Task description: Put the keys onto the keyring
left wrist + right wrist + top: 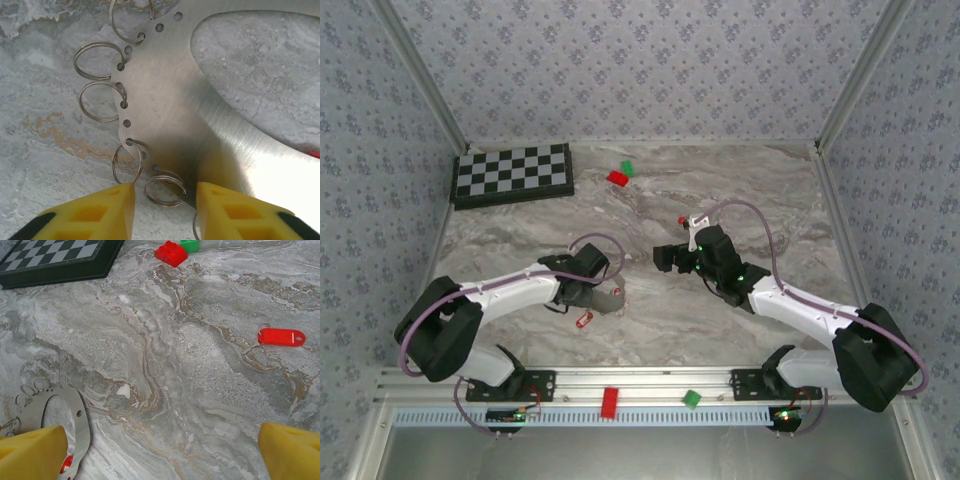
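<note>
The keyring (165, 100) is a flat grey metal band with a row of holes, and several thin split rings (162, 189) hang from its edge. It lies on the marble table (610, 298) under my left gripper (165, 200). The yellow fingers (107, 212) stand apart around one split ring and the band's edge, gripping nothing. One red key (584, 319) lies right by the keyring, and its red edge (312, 152) peeks past the band. Another red key (281, 337) lies alone farther back (683, 220). My right gripper (160, 455) hovers wide open over bare marble, with the keyring (80, 415) to its left.
A chessboard (512, 173) lies at the back left. A red block (617, 178) and a green block (627, 167) sit beside it (171, 252). Another red block (609, 401) and a green one (691, 399) rest on the front rail. Patterned walls close in three sides.
</note>
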Robot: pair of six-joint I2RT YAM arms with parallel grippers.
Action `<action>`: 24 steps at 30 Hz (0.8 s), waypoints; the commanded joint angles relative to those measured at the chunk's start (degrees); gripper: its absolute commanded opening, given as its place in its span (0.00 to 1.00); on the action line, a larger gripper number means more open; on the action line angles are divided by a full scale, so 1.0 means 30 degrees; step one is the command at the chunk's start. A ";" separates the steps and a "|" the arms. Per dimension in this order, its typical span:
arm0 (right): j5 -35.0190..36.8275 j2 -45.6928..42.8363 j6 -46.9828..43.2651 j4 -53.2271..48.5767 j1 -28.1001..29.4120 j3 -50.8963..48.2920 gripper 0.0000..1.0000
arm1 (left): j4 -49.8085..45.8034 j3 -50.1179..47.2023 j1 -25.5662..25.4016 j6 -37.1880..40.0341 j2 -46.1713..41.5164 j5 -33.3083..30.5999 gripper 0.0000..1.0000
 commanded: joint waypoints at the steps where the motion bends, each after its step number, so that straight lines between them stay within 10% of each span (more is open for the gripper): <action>1: 0.0207 0.0107 -0.0293 -0.0060 0.0149 0.0344 0.99 | 0.0095 -0.0347 -0.0027 -0.1059 -0.0061 0.0241 0.40; 24: 0.0369 -0.0011 -0.0345 -0.0008 0.0190 0.0231 1.00 | 0.3569 -0.4126 0.2791 -0.2082 -0.4154 0.4509 0.39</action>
